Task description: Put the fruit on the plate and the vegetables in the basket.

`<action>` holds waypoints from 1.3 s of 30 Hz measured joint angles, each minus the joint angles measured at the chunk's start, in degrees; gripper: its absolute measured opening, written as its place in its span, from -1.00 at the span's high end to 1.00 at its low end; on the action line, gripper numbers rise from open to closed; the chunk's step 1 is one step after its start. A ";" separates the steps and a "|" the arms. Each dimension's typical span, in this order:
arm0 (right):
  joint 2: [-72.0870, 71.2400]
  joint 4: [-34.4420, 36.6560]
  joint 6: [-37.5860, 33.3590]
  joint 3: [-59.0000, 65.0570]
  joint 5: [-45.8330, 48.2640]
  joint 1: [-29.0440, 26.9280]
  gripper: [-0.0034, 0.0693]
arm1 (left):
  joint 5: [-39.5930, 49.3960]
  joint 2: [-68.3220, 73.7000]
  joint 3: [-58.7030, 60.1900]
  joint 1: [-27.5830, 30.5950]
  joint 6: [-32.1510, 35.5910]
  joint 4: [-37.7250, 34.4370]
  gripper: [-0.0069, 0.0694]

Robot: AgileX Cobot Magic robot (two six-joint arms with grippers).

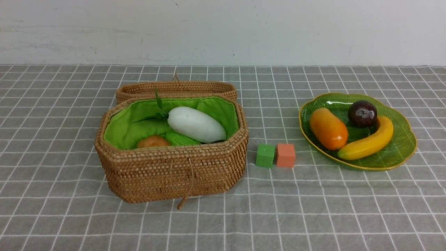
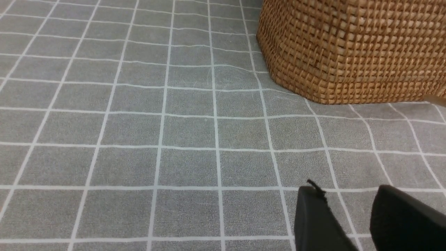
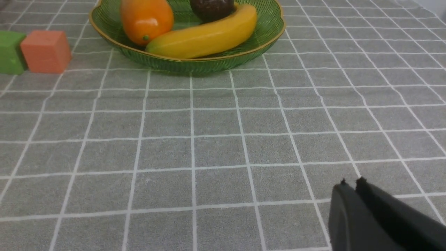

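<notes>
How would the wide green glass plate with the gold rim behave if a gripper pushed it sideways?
The wide green glass plate would probably slide, not tip, being low and broad. Its rounded cargo, the orange mango, the dark purple mangosteen and the yellow banana, might roll inside. If really glass, it may chip.

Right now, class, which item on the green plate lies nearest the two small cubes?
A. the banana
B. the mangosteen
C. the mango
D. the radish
C: in the front view the mango lies at the plate's edge closest to the green cube and orange cube.
</notes>
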 joint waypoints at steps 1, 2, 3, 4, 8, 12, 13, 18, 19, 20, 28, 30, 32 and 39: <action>0.00 0.05 0.00 0.00 0.00 0.00 0.80 | 0.00 0.00 0.00 0.00 0.00 0.00 0.19; 0.00 0.05 0.00 0.00 0.00 0.00 0.80 | 0.00 0.00 0.00 0.00 0.00 0.00 0.19; 0.00 0.05 0.00 0.00 0.00 0.00 0.80 | 0.00 0.00 0.00 0.00 0.00 0.00 0.19; 0.00 0.05 0.00 0.00 0.00 0.00 0.80 | 0.00 0.00 0.00 0.00 0.00 0.00 0.19; 0.00 0.05 0.00 0.00 0.00 0.00 0.78 | 0.00 0.00 0.00 0.00 0.00 0.00 0.19; 0.00 0.05 0.00 0.00 -0.05 0.00 0.76 | 0.00 0.00 0.00 0.00 0.00 0.00 0.19; 0.00 0.05 0.00 0.00 -0.05 0.00 0.76 | 0.00 0.00 0.00 0.00 0.00 0.00 0.19; 0.00 0.05 0.00 0.00 -0.05 2.32 0.74 | 0.00 0.00 0.00 0.00 0.00 0.00 0.19; 0.00 0.05 0.00 0.00 -0.05 3.39 0.73 | 0.00 0.00 0.00 0.00 0.00 0.00 0.19; 0.00 0.05 0.00 0.00 -0.05 4.09 0.72 | 0.00 0.00 0.00 0.00 0.00 0.00 0.19; 0.00 0.05 0.00 0.00 -0.05 5.86 0.71 | 0.00 0.00 0.00 1.38 0.00 0.00 0.19; 0.00 0.05 0.00 0.00 -0.05 5.86 0.69 | 0.00 0.00 0.00 3.23 0.00 0.00 0.19; 0.00 0.05 0.00 0.00 -0.05 5.86 0.68 | 0.00 0.00 0.00 4.90 0.00 0.00 0.19; 0.00 0.05 0.00 0.00 -0.05 5.86 0.67 | 0.00 0.00 0.00 4.90 -0.05 0.00 0.19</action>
